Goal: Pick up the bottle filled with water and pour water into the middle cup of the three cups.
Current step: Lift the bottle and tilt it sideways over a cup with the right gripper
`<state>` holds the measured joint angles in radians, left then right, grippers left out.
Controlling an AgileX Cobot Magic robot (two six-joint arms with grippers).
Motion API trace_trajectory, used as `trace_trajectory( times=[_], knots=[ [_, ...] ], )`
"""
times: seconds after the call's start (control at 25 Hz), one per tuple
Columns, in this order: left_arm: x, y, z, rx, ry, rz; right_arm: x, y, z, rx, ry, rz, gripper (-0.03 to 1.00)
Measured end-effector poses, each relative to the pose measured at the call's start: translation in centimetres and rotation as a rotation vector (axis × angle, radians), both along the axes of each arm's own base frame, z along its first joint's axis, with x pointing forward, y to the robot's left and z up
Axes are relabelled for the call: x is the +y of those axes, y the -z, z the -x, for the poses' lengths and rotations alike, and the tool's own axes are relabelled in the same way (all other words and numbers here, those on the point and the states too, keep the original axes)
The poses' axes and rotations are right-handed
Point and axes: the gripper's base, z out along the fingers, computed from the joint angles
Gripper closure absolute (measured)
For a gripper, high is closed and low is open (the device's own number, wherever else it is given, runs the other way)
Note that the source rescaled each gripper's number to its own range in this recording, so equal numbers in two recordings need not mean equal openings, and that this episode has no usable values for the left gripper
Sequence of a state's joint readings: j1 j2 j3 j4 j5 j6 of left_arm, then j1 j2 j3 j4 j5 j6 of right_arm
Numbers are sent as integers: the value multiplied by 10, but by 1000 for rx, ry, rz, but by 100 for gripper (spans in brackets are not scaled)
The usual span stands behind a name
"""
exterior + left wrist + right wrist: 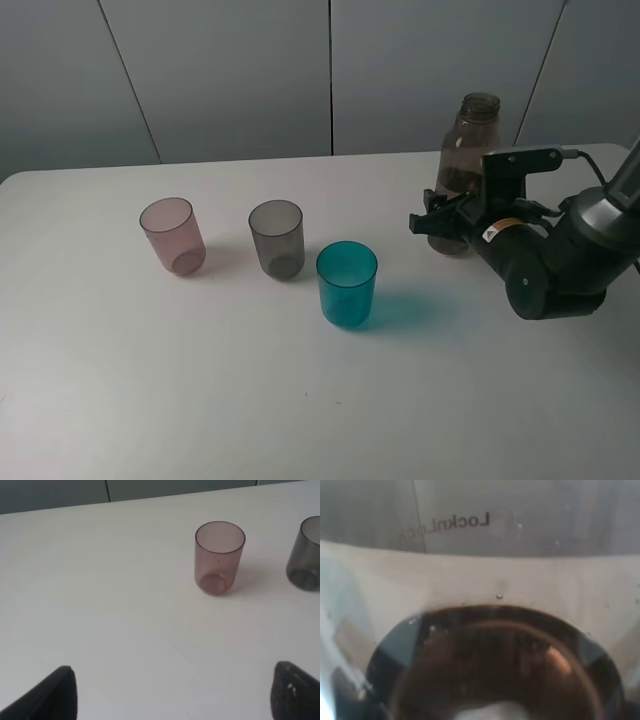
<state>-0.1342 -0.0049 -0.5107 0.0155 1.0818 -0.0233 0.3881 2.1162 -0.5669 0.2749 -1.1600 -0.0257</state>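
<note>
The bottle (466, 150) stands upright and uncapped close to the far edge of the white table (200, 400), toward its far right corner. The right gripper (447, 222) is down at the bottle's lower body, with one dark finger showing on the side that faces the cups. The rest is hidden by the arm, so I cannot tell whether it is actually squeezing. The right wrist view is filled by the bottle's (500, 580) smoky wall. The middle cup (276, 238), smoky grey, stands upright about midway across the table, well apart from the bottle. The pink cup (172, 235) is beside it toward the left edge, and the teal cup (347, 284) is just beside it, nearer the front edge. The left gripper (175, 697) hangs over bare tabletop with its fingers spread wide, holding nothing.
</note>
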Motion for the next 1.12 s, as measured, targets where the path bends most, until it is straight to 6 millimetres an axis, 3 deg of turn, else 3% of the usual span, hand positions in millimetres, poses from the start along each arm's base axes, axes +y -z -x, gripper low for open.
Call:
trace_trajectory(
  times=[0.24, 0.52, 0.8, 1.12],
  knots=[
    [0, 0, 0, 0, 0, 0, 4, -22, -4, -75, -29, 9, 96],
    [0, 0, 0, 0, 0, 0, 12, -44, -23, -152, -102, 14, 96],
    [0, 0, 0, 0, 0, 0, 22, -57, -56, -118, -206, 54, 96],
    [0, 0, 0, 0, 0, 0, 41, -91, -91, -201, -436, 128, 96]
  ],
)
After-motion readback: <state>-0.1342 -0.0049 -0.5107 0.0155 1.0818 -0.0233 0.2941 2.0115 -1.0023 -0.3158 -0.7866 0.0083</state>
